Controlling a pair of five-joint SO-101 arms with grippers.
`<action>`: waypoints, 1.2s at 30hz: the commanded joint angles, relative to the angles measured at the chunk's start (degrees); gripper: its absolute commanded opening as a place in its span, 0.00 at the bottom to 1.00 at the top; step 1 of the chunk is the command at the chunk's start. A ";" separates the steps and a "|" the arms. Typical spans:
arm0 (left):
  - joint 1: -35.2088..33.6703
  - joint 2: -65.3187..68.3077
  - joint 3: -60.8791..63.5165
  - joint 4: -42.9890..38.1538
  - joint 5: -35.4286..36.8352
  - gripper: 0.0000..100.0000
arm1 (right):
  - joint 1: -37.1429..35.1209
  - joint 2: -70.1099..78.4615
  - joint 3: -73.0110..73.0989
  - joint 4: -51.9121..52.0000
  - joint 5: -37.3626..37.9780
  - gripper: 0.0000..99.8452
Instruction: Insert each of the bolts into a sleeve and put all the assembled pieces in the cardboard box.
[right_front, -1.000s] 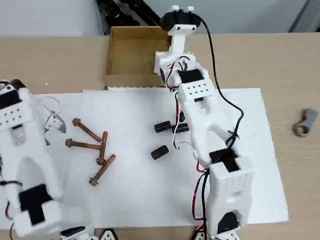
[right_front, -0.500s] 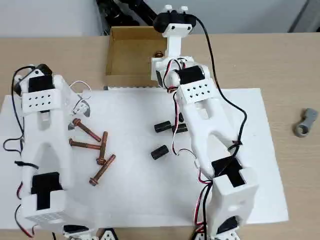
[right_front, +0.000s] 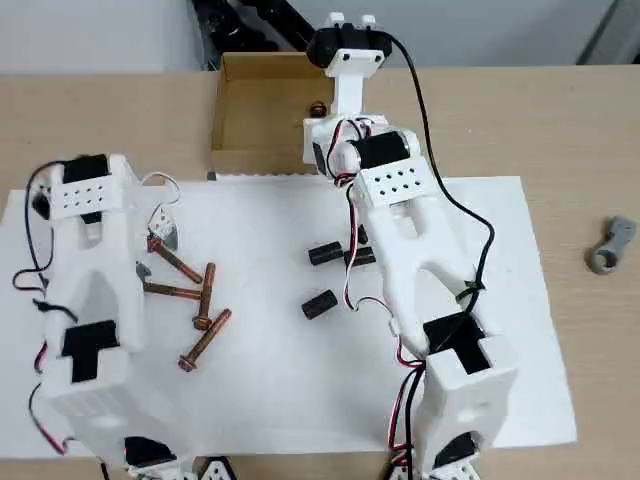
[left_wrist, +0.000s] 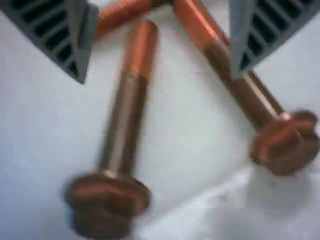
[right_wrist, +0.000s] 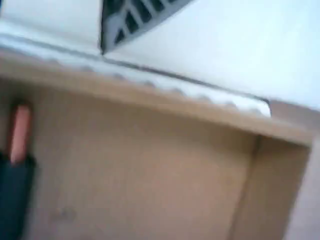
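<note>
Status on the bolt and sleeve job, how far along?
Done: one sleeved bolt appears to lie in the cardboard box. In hand: the left gripper is open over the four loose bolts, nothing gripped yet. Left: those bolts and four visible sleeves lie unassembled on the white sheet.

A robotics workbench: 2 printed, bare-wired arms (right_front: 420, 230) on a wooden table (right_front: 570, 120)
</note>
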 joint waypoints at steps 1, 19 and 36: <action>-0.88 2.37 -2.42 -3.69 0.26 0.18 | -0.57 -4.00 -2.02 1.63 -0.62 0.13; -1.32 12.22 -2.42 -8.79 1.23 0.12 | -0.57 -4.35 -2.02 1.71 -0.62 0.13; 1.58 0.35 -4.97 -8.79 -8.62 0.00 | -1.27 -14.73 -2.20 33.19 -15.21 0.13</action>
